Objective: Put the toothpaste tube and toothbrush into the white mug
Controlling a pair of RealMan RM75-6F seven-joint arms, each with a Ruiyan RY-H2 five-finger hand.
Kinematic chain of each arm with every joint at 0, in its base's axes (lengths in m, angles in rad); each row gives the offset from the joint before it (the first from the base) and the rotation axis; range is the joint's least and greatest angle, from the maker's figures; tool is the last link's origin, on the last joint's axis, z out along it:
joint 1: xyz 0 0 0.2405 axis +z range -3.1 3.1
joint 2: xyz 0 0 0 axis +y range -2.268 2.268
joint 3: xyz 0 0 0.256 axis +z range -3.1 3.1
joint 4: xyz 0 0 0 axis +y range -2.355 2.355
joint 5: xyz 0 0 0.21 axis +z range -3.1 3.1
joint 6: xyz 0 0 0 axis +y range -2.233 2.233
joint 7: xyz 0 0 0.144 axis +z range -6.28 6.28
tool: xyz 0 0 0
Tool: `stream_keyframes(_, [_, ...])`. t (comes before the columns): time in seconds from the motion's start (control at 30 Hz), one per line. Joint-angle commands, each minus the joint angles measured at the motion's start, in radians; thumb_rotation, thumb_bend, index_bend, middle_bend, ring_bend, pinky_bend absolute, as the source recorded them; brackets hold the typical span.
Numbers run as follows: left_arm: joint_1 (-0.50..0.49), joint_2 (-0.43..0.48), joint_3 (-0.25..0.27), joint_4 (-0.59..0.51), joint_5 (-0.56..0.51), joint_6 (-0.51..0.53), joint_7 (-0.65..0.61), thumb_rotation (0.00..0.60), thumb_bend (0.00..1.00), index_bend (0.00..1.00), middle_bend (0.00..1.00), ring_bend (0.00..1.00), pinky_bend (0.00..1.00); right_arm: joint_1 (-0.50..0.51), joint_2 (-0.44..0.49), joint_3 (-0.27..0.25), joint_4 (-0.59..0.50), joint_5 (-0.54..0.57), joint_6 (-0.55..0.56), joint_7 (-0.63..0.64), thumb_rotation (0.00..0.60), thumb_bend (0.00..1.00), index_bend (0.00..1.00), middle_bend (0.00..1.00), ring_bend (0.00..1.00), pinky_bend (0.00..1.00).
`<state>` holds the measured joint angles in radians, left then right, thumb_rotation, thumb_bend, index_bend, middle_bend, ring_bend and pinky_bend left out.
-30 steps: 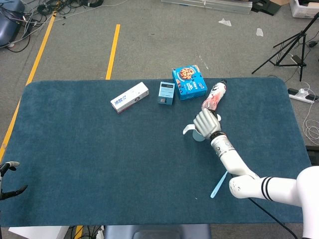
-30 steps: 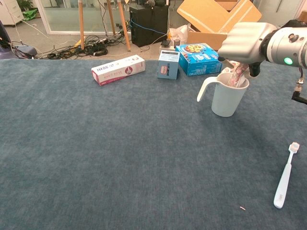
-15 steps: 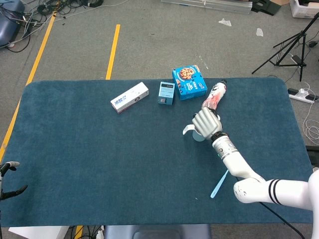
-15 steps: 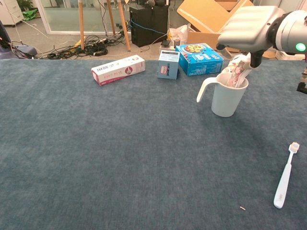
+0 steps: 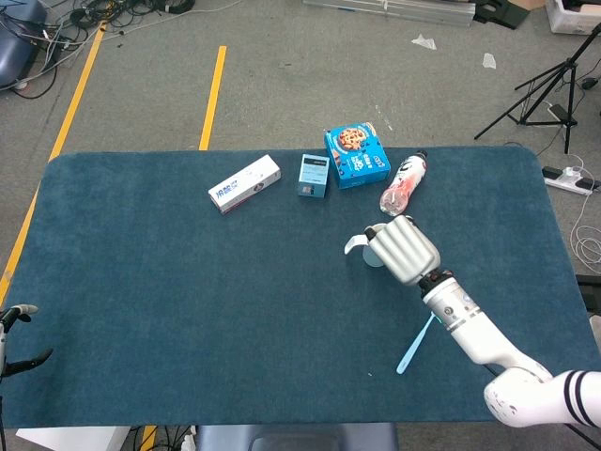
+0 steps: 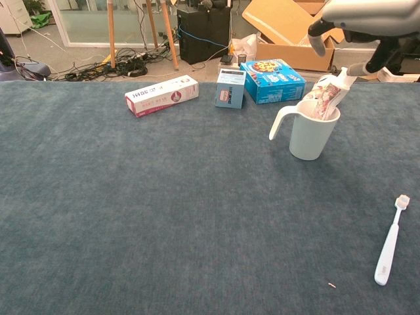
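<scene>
The white mug (image 6: pixel 306 134) stands on the blue table cloth at the right. The toothpaste tube (image 6: pixel 327 98) leans inside it, cap end up above the rim. My right hand (image 6: pixel 365 14) hovers just above the mug with its fingers apart and holds nothing. From the head view this right hand (image 5: pixel 406 249) covers most of the mug, so only the handle (image 5: pixel 354 244) and part of the body show. The light blue toothbrush (image 6: pixel 390 241) lies flat on the cloth near the front right, and in the head view the toothbrush (image 5: pixel 413 344) sits beside my forearm. Only the fingertips of my left hand (image 5: pixel 17 336) show, spread and empty.
Along the far edge stand a white and red carton (image 6: pixel 161 94), a small blue box (image 6: pixel 230 86) and a blue cookie box (image 6: pixel 271 80). A pink drink bottle (image 5: pixel 404 182) lies behind the mug. The table's right edge is well away from the toothbrush.
My right hand has let go of the toothpaste tube and risen from the mug's rim. The tube stays leaning in the mug. The toothbrush has not moved.
</scene>
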<state>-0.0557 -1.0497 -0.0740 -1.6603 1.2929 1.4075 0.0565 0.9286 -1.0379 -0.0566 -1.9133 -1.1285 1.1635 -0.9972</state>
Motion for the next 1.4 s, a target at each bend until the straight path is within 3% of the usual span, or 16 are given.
stream_keyframes(0.03, [0.000,-0.001,0.001,0.000,0.000,-0.001,0.003,0.600,0.00,0.31,0.40,0.33,0.28,-0.101,0.033,-0.045,-0.026,-0.154,0.045,0.188,0.600,0.19,0.42,1.00,1.00,1.00])
stream_keyframes(0.17, [-0.002,-0.002,0.000,0.000,-0.002,-0.003,0.004,0.600,0.00,0.32,0.40,0.33,0.28,-0.167,0.019,-0.081,0.032,-0.261,0.043,0.346,0.600,0.19,0.42,1.00,1.00,1.00])
stream_keyframes(0.37, [-0.003,-0.003,0.000,0.001,-0.004,-0.006,0.005,0.600,0.00,0.31,0.40,0.33,0.28,-0.226,-0.027,-0.106,0.125,-0.332,0.017,0.462,0.600,0.19,0.42,1.00,1.00,1.00])
stream_keyframes(0.9, [-0.002,-0.002,-0.002,0.001,-0.005,-0.002,0.003,0.600,0.00,0.32,0.40,0.33,0.28,-0.301,-0.116,-0.133,0.250,-0.460,-0.060,0.578,0.600,0.19,0.43,1.00,1.00,1.00])
stream_keyframes(1.4, [-0.003,-0.005,0.000,0.001,-0.006,-0.004,0.009,0.600,0.00,0.32,0.40,0.33,0.28,-0.360,-0.163,-0.172,0.370,-0.577,-0.075,0.670,0.600,0.19,0.52,1.00,1.00,1.00])
